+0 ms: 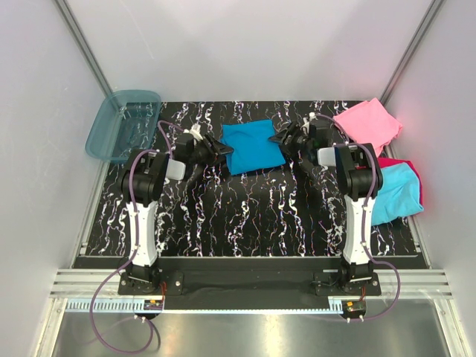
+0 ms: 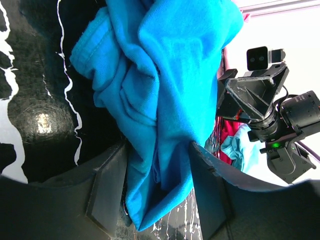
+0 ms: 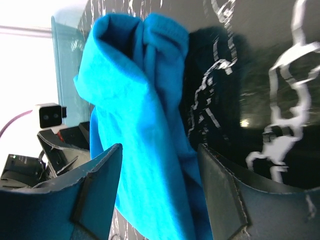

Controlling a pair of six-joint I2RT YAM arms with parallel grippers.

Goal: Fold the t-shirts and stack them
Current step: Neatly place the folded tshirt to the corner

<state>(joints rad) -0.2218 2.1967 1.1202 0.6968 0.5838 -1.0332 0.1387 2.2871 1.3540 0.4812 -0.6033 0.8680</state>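
Both the left gripper (image 2: pixel 157 150) and right gripper (image 3: pixel 160 150), half-open, are closing on bunched sides of the shirt (image 1: pixel 251 145) by the far edge of the table (image 1: pixel 245 216), so an uneven lift could slip cloth and skew the fold.

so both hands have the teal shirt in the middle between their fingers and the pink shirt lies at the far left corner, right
Not quite: the top view shows the pink shirt at the far right corner; at the far left is the blue tub. The rest holds: the left hand and right hand both have the teal shirt between their fingers.
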